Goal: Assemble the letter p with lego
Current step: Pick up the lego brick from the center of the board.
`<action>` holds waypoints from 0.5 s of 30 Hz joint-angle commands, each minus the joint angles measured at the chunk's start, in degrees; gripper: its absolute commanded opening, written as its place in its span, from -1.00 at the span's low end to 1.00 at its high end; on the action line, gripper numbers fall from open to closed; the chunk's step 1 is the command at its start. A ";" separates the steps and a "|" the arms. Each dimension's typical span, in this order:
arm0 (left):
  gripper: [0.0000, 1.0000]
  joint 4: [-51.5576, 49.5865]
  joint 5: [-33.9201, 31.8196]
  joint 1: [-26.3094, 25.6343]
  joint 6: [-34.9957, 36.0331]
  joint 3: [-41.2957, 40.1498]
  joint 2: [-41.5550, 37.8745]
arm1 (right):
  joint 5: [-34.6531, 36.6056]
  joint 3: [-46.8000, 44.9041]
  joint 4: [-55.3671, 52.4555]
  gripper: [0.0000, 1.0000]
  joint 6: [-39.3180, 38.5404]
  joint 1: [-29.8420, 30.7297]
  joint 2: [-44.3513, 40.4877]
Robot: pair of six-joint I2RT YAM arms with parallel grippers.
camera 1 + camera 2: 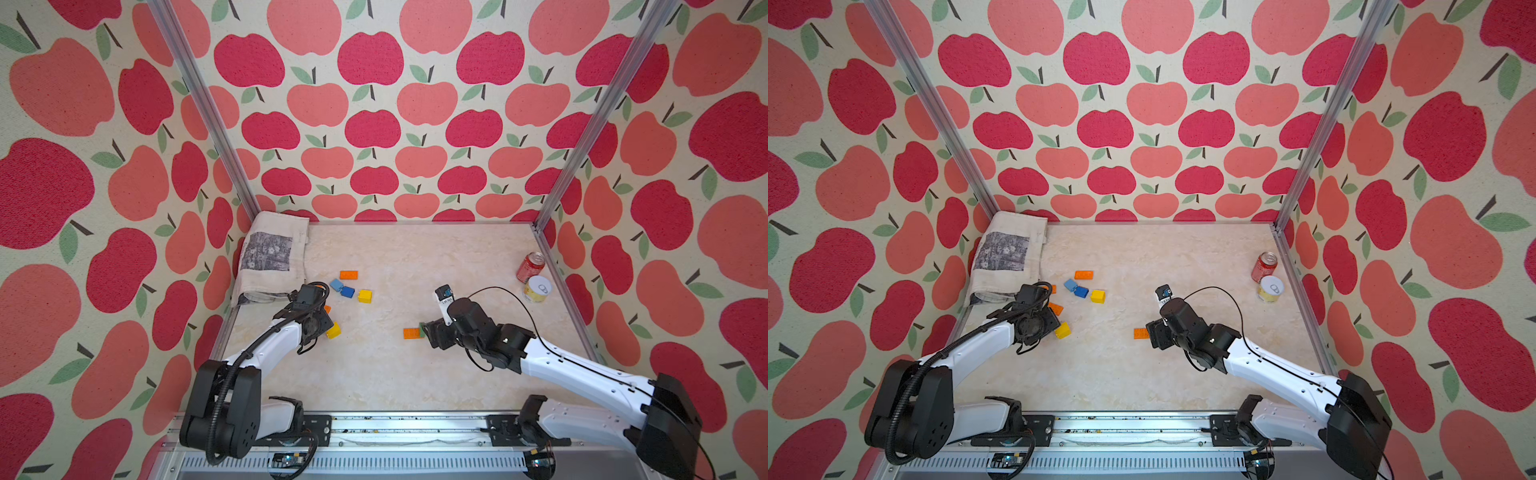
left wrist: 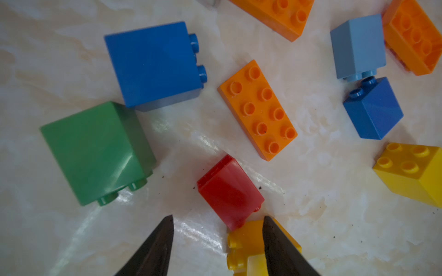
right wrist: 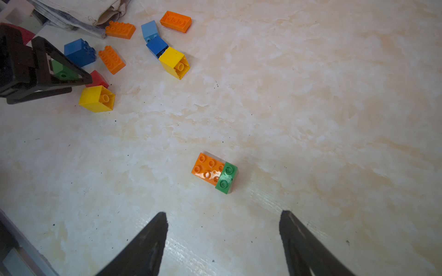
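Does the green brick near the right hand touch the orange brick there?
Touching. The right wrist view shows the green brick joined flush to the orange brick at its end, without gap.

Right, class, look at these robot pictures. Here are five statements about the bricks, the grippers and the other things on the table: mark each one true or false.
1. A green brick touches one end of an orange brick in front of the right gripper. True.
2. The right gripper holds a yellow brick. False: its jaws stand open and empty.
3. A red brick lies against a yellow brick by the left gripper. True.
4. The red can stands among the loose bricks. False: it stands by the right wall, beside a tin.
5. The folded cloth lies in the near right corner. False: it lies in the far left corner.
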 commanded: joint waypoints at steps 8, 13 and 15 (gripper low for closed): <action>0.23 1.25 -3.56 -6.14 -0.07 6.96 8.78 | -1.59 -2.33 0.74 0.56 0.05 -0.20 -0.44; 0.24 1.06 -4.45 -6.83 0.94 9.26 11.01 | -1.73 -2.69 0.47 0.56 0.13 -0.20 -0.70; 0.27 -0.24 -5.01 -7.04 1.17 10.49 11.85 | -1.75 -2.69 0.49 0.56 0.12 -0.28 -0.64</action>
